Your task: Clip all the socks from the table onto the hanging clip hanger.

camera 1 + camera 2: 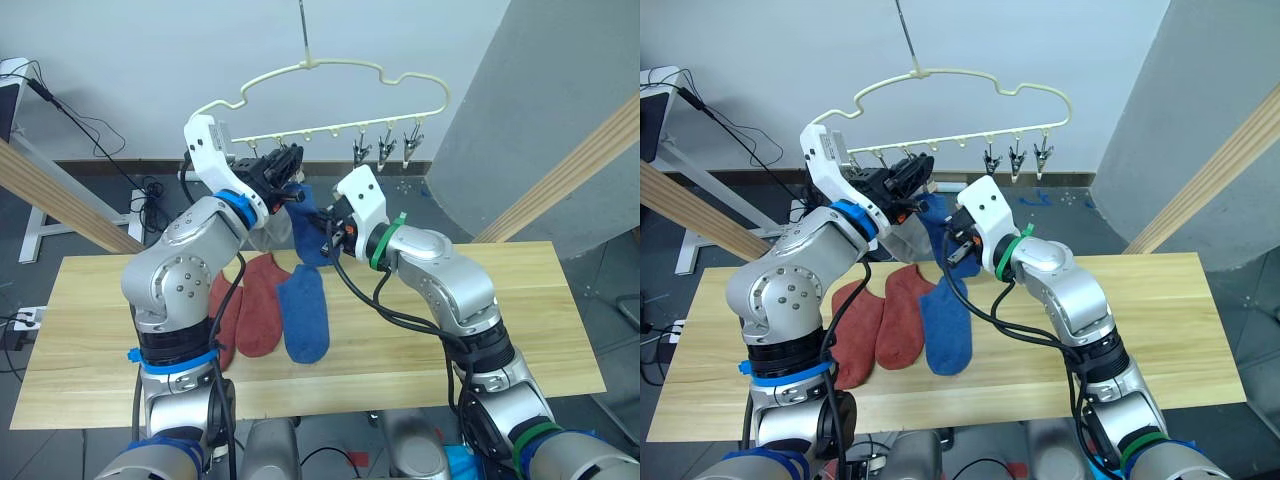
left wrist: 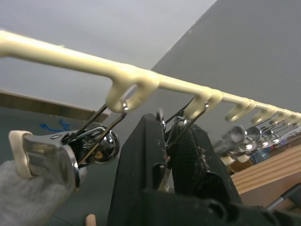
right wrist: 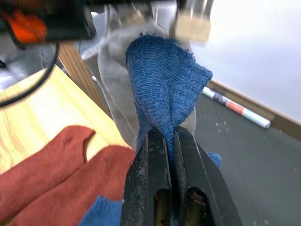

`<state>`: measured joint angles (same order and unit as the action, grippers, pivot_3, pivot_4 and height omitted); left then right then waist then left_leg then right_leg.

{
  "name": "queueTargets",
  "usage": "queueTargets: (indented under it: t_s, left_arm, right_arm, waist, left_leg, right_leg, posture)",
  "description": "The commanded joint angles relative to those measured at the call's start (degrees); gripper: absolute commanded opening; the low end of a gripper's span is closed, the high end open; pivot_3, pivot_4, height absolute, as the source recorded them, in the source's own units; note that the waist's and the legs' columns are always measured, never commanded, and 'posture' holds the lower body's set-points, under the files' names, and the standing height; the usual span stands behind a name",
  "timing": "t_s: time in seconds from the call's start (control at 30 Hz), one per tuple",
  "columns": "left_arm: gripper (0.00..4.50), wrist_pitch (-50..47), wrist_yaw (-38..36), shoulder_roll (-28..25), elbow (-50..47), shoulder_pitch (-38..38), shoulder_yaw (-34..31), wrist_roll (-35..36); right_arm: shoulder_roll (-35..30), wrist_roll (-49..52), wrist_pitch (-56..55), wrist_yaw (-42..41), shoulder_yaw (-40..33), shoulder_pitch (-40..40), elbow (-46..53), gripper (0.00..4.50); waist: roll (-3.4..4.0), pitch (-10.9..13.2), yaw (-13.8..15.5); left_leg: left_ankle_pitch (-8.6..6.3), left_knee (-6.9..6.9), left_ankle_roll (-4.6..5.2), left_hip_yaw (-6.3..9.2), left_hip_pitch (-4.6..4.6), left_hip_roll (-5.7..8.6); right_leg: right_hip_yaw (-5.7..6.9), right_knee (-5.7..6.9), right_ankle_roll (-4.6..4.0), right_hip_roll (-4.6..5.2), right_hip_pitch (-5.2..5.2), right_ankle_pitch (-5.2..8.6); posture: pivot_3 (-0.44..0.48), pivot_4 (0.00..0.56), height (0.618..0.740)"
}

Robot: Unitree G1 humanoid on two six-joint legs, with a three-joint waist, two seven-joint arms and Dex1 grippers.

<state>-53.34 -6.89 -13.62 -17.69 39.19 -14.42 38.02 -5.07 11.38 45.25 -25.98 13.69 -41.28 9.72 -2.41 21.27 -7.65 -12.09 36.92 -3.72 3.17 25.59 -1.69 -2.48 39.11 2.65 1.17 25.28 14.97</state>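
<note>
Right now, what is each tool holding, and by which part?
The right tool pinches the blue knit sock by a bunched fold of fabric. The left tool squeezes a silver metal clip on the pale-yellow hanger.

No readable text, labels, brand names, numbers or signs appear in any view. The robot's arms, the socks, the hanger and the table all carry no legible markings.

place: robotics lab or test room | evidence: bare white wall [image 1: 120, 60], grey floor [image 1: 90, 215] strewn with loose black cables [image 1: 135, 185], white equipment stand [image 1: 40, 225] | setup: plank table [image 1: 520, 330] between slanted wooden frame poles [image 1: 560, 175]
</note>
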Motion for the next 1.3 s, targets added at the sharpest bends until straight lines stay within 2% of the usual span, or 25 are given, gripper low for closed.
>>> queueTargets:
  t_s: [0.03, 0.9, 0.97, 1.0, 1.13, 1.3]
  left_arm:
    - [0.32, 0.35, -0.19, -0.32, -2.26, -0.26, -0.35, 1.22]
    - [0.32, 1.66, -0.39, 0.14, -2.5, -0.79, 0.15, 1.28]
    - [1.01, 1.68, -0.35, 0.31, -2.5, -0.82, 0.01, 1.48]
    - [1.15, 1.67, -0.31, 0.29, -2.54, -0.84, 0.05, 1.4]
    - [2.37, 1.69, -0.35, -0.21, -2.95, -1.22, 0.81, 0.54]
    - [2.37, 1.77, -0.57, -0.54, -3.43, -1.56, 0.92, 0.72]
  right_arm:
    - [0.2, 1.06, -1.09, -0.21, -0.86, -0.27, 2.19, 0.03]
    - [0.56, 0.95, -2.96, -0.14, -0.68, -2.44, -1.08, 0.03]
    - [0.62, 1.08, -2.88, -0.11, -0.79, -2.48, -1.06, 0.0]
    - [0.64, 1.15, -2.82, -0.11, -0.84, -2.49, -1.03, 0.0]
    - [0.67, 1.47, -2.54, -0.26, -0.9, -2.37, -0.62, 0.0]
    - [0.58, 2.22, -2.07, -0.87, -0.92, -2.35, -0.4, 0.0]
  waist:
    - [0.0, 0.0, 0.01]
    - [0.0, -0.02, -0.11]
    - [0.0, -0.02, -0.11]
    - [0.0, -0.02, -0.12]
    - [0.0, -0.02, -0.12]
    - [0.0, -0.02, -0.12]
  left_leg:
    - [0.0, 0.0, 0.0, 0.0, 0.0, 0.0]
    - [0.0, 0.05, 0.0, -0.01, 0.0, 0.0]
    - [0.0, 0.05, 0.0, -0.01, 0.0, 0.0]
    - [0.0, 0.05, 0.0, -0.01, 0.0, 0.0]
    - [0.0, 0.05, 0.0, -0.01, 0.0, 0.0]
    - [0.0, 0.07, 0.0, 0.0, 0.0, 0.0]
  right_leg:
    - [0.0, 0.0, 0.0, 0.0, 0.0, 0.0]
    - [0.0, 0.06, -0.02, 0.01, 0.0, -0.03]
    - [0.0, 0.06, -0.01, 0.01, 0.0, -0.03]
    - [0.0, 0.07, -0.02, 0.01, 0.0, -0.03]
    - [0.0, 0.07, -0.02, 0.01, 0.0, -0.03]
    - [0.0, 0.1, -0.02, 0.01, 0.0, -0.03]
  posture:
    - [-0.224, 0.357, 0.74]
    - [-0.218, 0.34, 0.74]
    - [-0.223, 0.342, 0.74]
    - [-0.223, 0.342, 0.74]
    - [-0.222, 0.344, 0.74]
    - [-0.222, 0.344, 0.74]
